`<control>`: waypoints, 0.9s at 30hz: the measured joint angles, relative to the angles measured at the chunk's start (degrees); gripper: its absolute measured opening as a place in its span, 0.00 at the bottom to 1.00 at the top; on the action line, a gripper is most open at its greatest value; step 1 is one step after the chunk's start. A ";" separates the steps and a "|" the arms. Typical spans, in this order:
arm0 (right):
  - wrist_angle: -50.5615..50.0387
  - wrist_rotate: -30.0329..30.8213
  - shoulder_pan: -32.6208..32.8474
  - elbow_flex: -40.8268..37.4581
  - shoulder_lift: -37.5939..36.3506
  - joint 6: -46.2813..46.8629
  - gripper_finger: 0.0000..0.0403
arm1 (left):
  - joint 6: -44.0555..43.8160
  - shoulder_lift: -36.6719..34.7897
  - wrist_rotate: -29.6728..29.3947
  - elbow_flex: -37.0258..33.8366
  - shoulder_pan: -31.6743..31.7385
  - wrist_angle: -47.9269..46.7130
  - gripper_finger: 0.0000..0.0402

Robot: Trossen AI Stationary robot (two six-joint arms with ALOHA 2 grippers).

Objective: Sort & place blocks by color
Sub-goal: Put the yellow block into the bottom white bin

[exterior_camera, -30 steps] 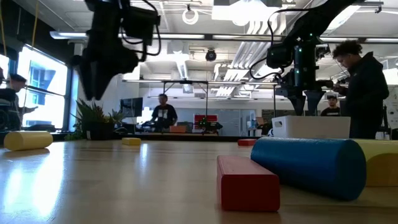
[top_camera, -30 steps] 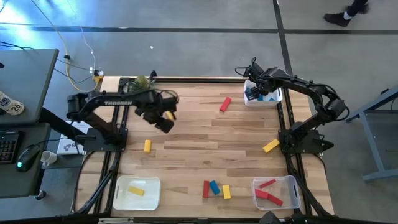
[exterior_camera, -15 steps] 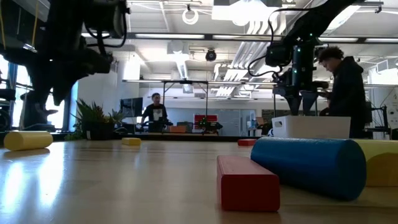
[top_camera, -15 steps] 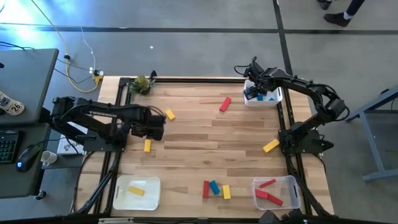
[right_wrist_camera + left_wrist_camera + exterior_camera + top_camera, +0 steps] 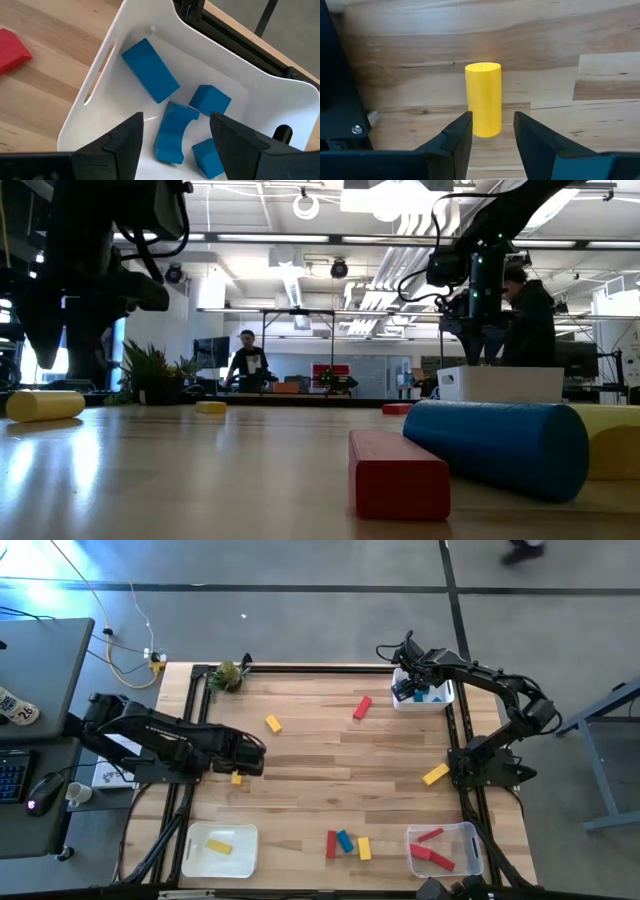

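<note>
From above, the left gripper [image 5: 243, 764] sits low at the left middle of the table [image 5: 320, 755], and its dark body covers most of a yellow cylinder [image 5: 237, 778]; only a sliver peeks out below it. The wrist camera shows that cylinder [image 5: 483, 99] lying between the two fingers [image 5: 456, 137], which stand narrowly apart with a gap either side, so nothing is gripped.

At the upper right, the right gripper [image 5: 408, 690] hangs over the white bin [image 5: 445, 700], jaws spread wide and empty. Inside the bin [image 5: 102, 75] lie several blue blocks [image 5: 150, 70], some partly cut off by the fingers.

From table height the left arm is only a dark silhouette at upper left. A big blue cylinder [image 5: 495, 448] and red block [image 5: 397, 474] fill the foreground, hiding part of a yellow piece behind them. A person [image 5: 527, 325] stands beyond, half hidden by the right arm.
</note>
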 joint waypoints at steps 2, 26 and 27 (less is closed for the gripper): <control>0.05 0.01 -0.02 0.00 0.00 0.04 0.54 | -0.92 0.43 -0.21 0.00 -0.48 -0.01 0.33; 0.05 0.02 -0.02 0.00 0.02 -2.86 0.54 | 1.46 14.94 0.38 0.15 -0.85 3.57 0.33; 0.05 0.04 -0.02 0.00 0.02 -2.86 0.54 | 2.17 14.93 0.37 0.13 -0.84 3.62 0.32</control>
